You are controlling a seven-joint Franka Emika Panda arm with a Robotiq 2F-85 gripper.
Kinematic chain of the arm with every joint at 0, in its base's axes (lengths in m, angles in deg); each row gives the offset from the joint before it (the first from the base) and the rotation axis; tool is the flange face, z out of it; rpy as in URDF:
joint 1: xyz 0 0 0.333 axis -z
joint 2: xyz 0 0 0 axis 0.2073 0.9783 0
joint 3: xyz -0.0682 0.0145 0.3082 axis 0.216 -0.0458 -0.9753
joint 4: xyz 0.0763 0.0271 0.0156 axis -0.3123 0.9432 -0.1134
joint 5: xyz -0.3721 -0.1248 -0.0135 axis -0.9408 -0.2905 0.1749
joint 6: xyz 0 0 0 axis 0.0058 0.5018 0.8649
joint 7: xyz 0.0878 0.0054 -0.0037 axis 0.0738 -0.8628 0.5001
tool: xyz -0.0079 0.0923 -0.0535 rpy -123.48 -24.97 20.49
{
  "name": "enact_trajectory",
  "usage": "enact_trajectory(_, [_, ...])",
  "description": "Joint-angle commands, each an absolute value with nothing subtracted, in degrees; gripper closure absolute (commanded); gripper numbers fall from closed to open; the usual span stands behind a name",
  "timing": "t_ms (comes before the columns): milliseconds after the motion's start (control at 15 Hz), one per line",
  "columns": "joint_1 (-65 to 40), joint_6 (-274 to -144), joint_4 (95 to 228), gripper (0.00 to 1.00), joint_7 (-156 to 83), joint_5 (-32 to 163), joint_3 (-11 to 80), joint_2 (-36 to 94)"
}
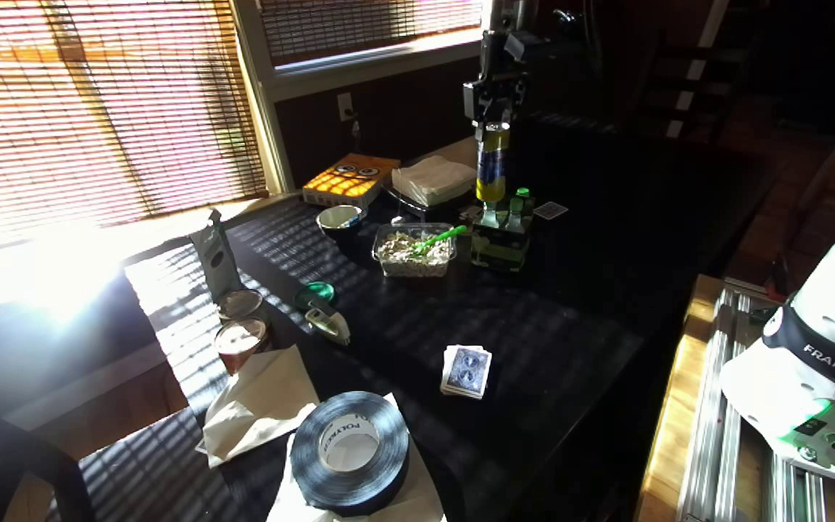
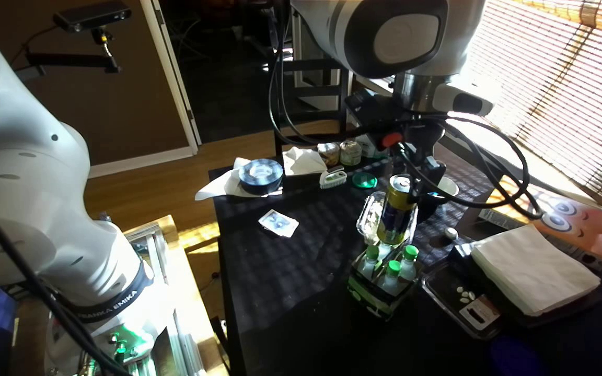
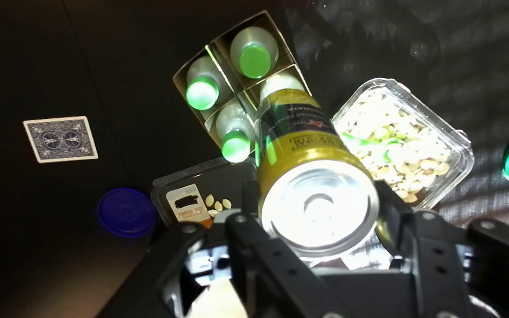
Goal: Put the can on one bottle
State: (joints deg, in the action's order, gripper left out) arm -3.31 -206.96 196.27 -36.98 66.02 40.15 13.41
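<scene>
The yellow can with a dark blue band (image 1: pixel 491 165) stands nearly upright above one bottle; it also shows in an exterior view (image 2: pixel 396 215) and in the wrist view (image 3: pixel 298 128). My gripper (image 3: pixel 317 193) is shut on the can's upper end, one finger against each side. The bottle under it (image 3: pixel 283 81) has its cap hidden by the can; I cannot tell whether can and cap touch. Three other small bottles with green caps stand beside it, one of them at the top (image 3: pixel 254 53). All sit in a divided cardboard carrier (image 2: pixel 369 300).
A clear tub of seeds with a green spoon (image 1: pixel 417 264) stands next to the carrier. A dark tray (image 2: pixel 460 308) with napkins (image 2: pixel 536 266), a bowl (image 1: pixel 340 217) and an orange box (image 1: pixel 352 181) are near. A card deck (image 1: pixel 467 371) and tape roll (image 1: pixel 351 451) lie farther off.
</scene>
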Motion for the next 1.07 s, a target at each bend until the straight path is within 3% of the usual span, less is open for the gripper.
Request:
enact_trajectory(0, [-3.27, -206.59, 196.42, 0.62, -37.71, 65.50, 40.01, 12.55])
enact_trajectory(1000, [-3.31, -206.06, 196.36, 0.62, -36.49, 67.64, 39.89, 12.04])
